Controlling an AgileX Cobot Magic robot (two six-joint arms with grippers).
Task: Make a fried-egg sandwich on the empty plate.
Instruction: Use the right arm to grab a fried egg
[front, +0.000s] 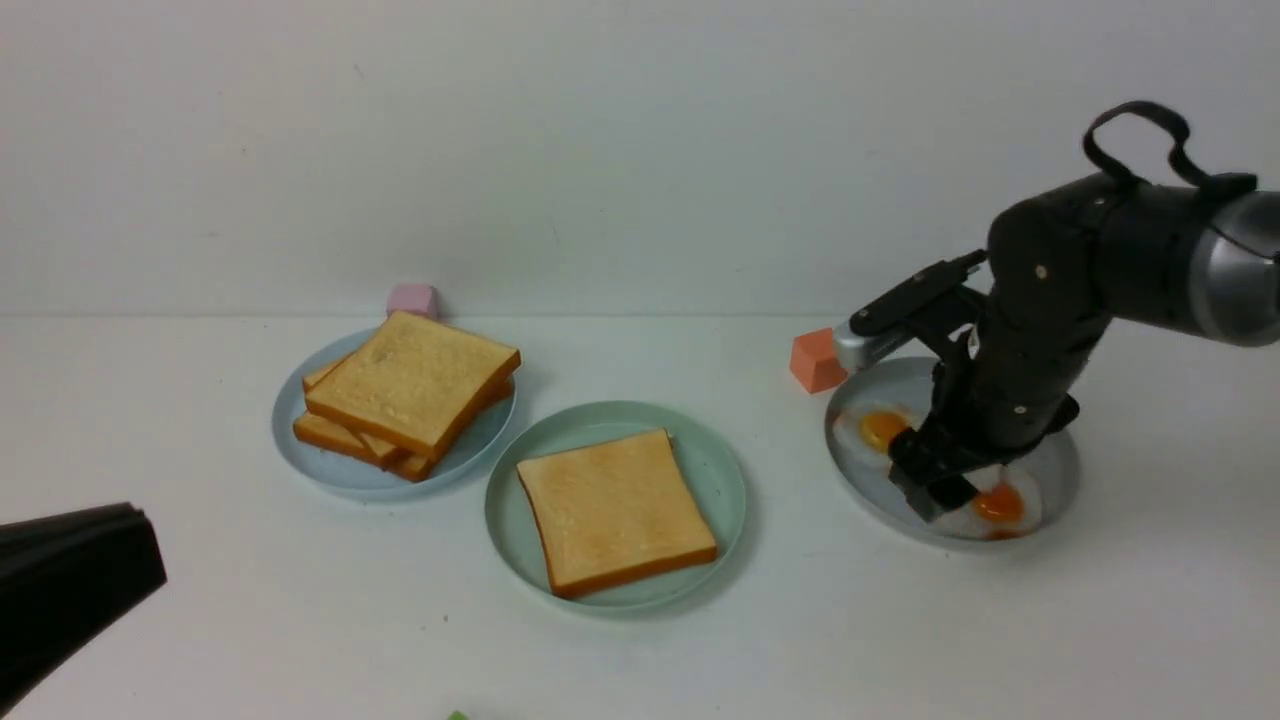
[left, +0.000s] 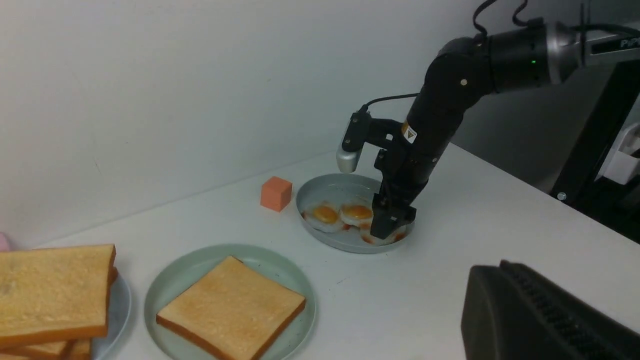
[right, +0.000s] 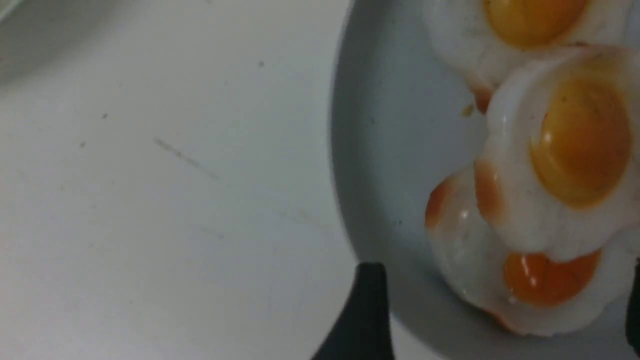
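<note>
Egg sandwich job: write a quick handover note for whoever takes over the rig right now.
Left claw: shut, empty, raised at the near left, away from the plates.
Right claw: open, down over the fried eggs on the grey plate, fingers either side of the nearest egg, nothing gripped.
Done: one toast slice lies on the green plate.
Left: grip an egg, lay it on that slice, then top it with a slice from the toast pile on the blue plate.
</note>
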